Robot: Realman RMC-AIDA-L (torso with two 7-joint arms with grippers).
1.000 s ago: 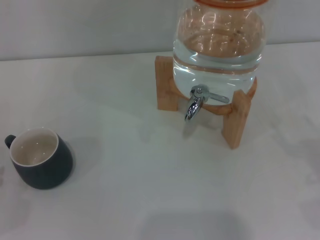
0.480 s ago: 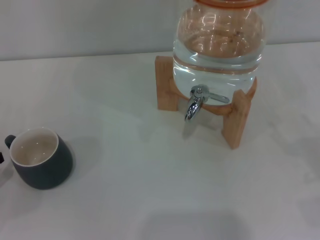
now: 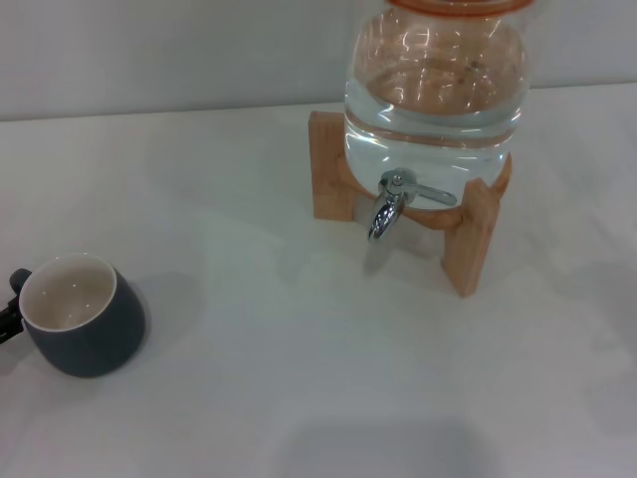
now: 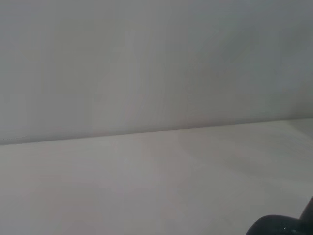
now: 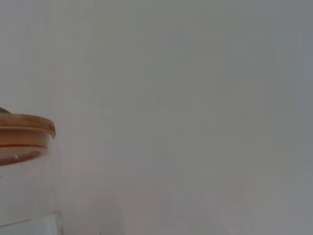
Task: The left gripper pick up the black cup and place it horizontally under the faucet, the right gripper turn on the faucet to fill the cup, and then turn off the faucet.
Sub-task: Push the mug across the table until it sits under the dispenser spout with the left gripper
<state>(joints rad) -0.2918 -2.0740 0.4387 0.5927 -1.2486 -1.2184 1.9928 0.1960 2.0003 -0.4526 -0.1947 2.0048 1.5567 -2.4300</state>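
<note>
The black cup [image 3: 85, 317] stands upright on the white table [image 3: 299, 349] at the front left, cream inside showing, its loop handle toward the far left. A sliver of my left gripper [image 3: 6, 321] shows at the picture's left edge, right beside the cup's handle side. The chrome faucet [image 3: 386, 207] hangs from the front of the clear jar, its thin lever pointing to the right. A dark rounded shape [image 4: 276, 226] sits at the corner of the left wrist view; it is part of the black cup. My right gripper is out of view.
The clear water jar [image 3: 434, 95] rests on a wooden stand [image 3: 468, 239] at the back right. Its wooden lid [image 5: 24, 131] shows in the right wrist view. A pale wall runs behind the table.
A dark tip of the left gripper has come in at the left edge beside the cup. The cup, jar and faucet have not moved.
</note>
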